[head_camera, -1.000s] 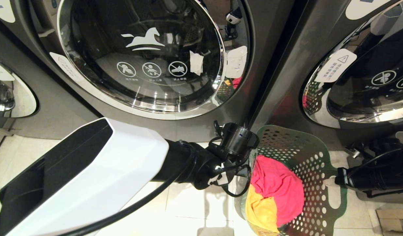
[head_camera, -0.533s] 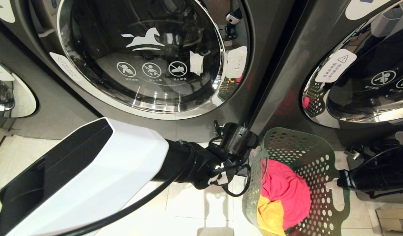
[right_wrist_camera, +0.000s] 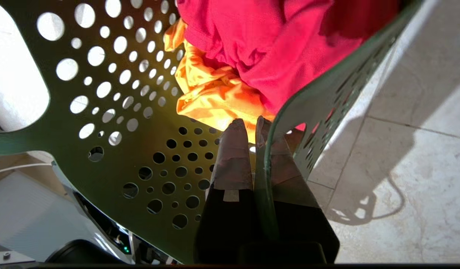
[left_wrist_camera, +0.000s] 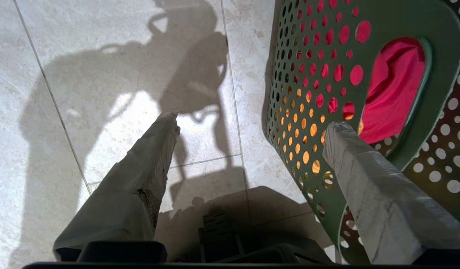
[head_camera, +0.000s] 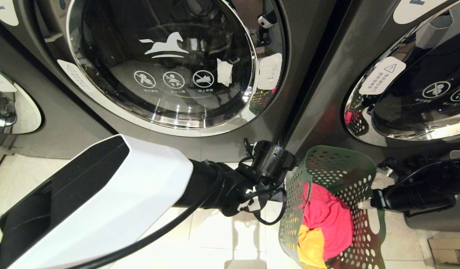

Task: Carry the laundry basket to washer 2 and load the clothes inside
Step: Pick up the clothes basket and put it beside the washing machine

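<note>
Left arm: white-shelled, nearest the camera, reaching across the tiled floor. Left gripper: jaws spread wide, holding nothing; one wrapped finger lies just beside the basket's outer wall by its handle cut-out, whether touching cannot be told; the other hangs over bare tile.

Basket: green, perforated, tilted, on the floor between the two arms and in front of the seam between two washers. Contents: pink garment on top, yellow garment below, both well inside.

Right gripper: jaws pinched tight on the basket's rim, one finger inside the wall, one outside. This single pinch is the only hold on the basket.

Washer: dark grey, chrome-rimmed glass door with a horse logo, door closed; its number is not legible here. A second washer stands to the right, also closed.

Step in hand, as judged: positioning the basket before the door. Handling advice: keep the rim pinch firm and the motion slow, since a one-sided grip lets the thin wall flex and the basket swing; level it so the garments stay in; set it down clear of the door's swing; bring the left gripper to the cut-out if more support is needed.
</note>
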